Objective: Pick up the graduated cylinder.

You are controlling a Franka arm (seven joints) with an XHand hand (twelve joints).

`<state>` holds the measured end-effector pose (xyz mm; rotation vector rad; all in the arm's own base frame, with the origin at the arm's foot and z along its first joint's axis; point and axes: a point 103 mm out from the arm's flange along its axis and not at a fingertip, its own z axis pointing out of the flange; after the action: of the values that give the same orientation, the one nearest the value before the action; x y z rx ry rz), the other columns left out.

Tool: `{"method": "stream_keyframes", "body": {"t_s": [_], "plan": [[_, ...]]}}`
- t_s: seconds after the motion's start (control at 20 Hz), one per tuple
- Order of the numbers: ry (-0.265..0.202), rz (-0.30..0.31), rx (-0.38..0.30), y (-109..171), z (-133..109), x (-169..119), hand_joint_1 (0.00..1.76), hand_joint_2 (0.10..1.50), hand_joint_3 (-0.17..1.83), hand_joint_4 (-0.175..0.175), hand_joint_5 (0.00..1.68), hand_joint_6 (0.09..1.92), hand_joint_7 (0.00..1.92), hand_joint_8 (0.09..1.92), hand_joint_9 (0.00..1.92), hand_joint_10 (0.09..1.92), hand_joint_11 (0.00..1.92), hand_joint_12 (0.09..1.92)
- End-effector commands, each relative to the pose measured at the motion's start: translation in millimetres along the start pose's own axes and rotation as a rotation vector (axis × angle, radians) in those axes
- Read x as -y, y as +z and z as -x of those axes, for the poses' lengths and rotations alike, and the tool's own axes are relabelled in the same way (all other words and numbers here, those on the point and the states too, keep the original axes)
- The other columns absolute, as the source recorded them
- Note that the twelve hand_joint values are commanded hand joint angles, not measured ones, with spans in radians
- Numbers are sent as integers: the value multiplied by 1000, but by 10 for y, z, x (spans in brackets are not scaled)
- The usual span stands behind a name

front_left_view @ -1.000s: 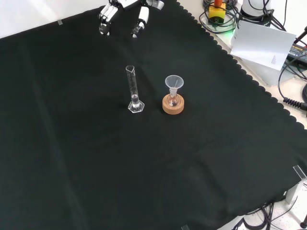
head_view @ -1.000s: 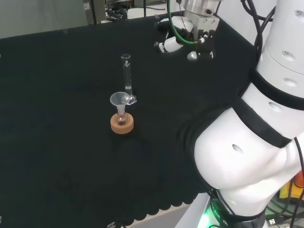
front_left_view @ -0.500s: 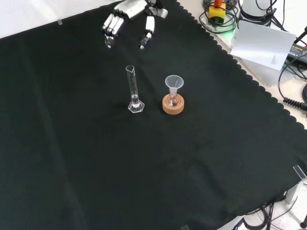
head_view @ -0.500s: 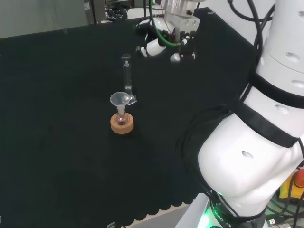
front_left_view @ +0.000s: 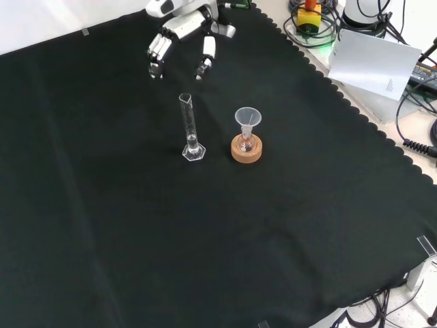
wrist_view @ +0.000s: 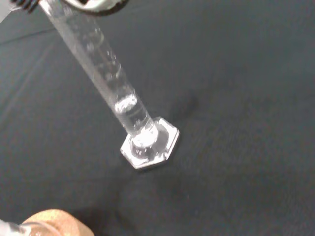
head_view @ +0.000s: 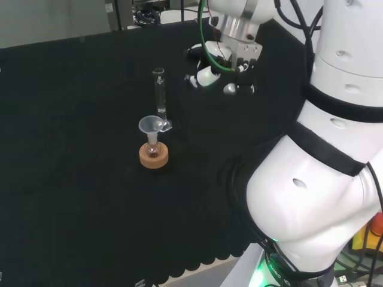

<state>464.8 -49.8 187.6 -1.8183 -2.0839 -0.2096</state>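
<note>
Front view: graduated cylinder (front_left_view: 190,130) just left of flask on cork ring (front_left_view: 246,148), hand (front_left_view: 181,34) behind both

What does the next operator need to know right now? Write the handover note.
Hand: open, fingers relaxed, holding nothing, hovering above the cloth apart from the graduated cylinder.
Graduated cylinder: upright on its hexagonal base, untouched. In the front view a flask with a funnel on a cork ring stands just to its right.
Done: nothing grasped yet.
Left: bring the hand down beside the cylinder, close around it, lift.

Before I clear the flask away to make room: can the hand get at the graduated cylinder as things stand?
Probably yes. The hand hovers open beyond the graduated cylinder, bare cloth between them; the flask with its funnel stands apart, off that path.
</note>
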Motion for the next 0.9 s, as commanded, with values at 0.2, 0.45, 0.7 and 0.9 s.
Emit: {"method": "stream_keyframes", "body": {"t_s": [0.2, 0.45, 0.7, 0.9], "plan": [[-60, 7, -93, 288, 36, -8, 902, 646, 632, -69, 496, 87, 412, 675, 680, 555, 395, 1315], [-91, 19, -180, 405, 28, -38, 923, 630, 641, -70, 504, 87, 433, 679, 710, 557, 411, 1314], [-122, 26, -232, 509, -12, -103, 938, 620, 648, -68, 513, 87, 427, 673, 692, 543, 402, 1305], [-150, 52, -308, 608, -42, -174, 971, 607, 656, -66, 527, 87, 425, 669, 700, 541, 424, 1303]]}}
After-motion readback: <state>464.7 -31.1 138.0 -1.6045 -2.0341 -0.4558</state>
